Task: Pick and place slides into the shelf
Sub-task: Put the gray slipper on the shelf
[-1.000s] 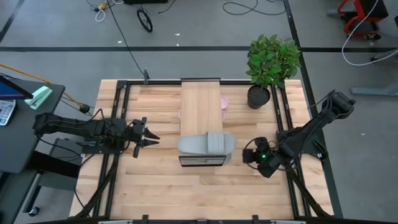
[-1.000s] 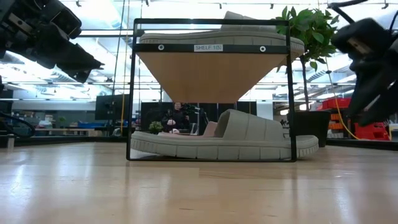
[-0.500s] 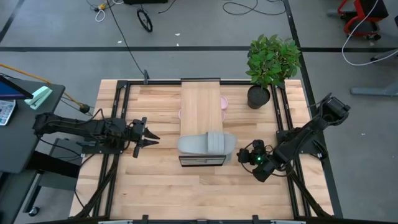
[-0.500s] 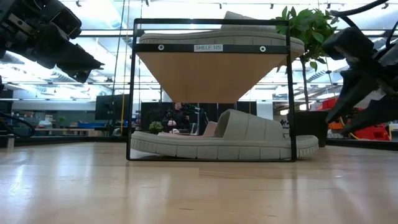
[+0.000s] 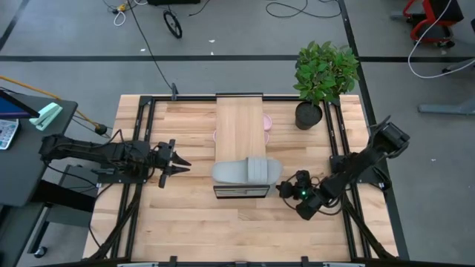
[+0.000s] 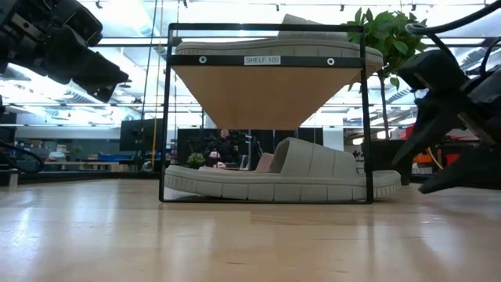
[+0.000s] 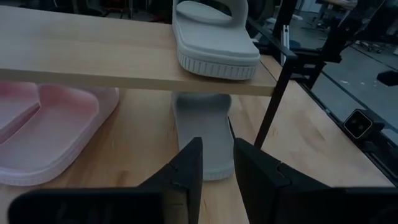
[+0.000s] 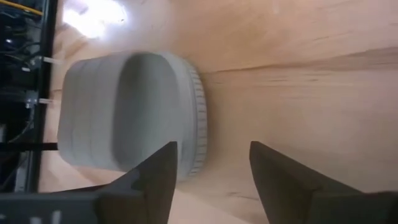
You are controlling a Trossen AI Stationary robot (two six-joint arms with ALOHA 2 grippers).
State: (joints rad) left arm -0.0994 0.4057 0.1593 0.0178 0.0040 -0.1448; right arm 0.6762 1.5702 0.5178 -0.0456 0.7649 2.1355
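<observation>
— Right gripper (image 5: 285, 188)?
— Fingers spread, empty, just beside the grey slide (image 5: 247, 171) lying crosswise under the shelf (image 5: 240, 126).
— Left gripper (image 5: 180, 163)?
— Fingers slightly parted, holding nothing, well off the shelf's opposite side.
— Surface, room?
— Light wood table (image 5: 185, 222); potted plant (image 5: 324, 74) near the shelf's far corner; grey taped floor beyond.

The shelf (image 5: 239, 126) plank hides most of the pink slides (image 5: 267, 122) from above; only slivers show at its edges. In the left wrist view one pink slide (image 7: 43, 134) is cut off by the edge. Ahead of the right gripper (image 8: 208, 168), the grey slide (image 8: 127, 112) looks blurred.
</observation>
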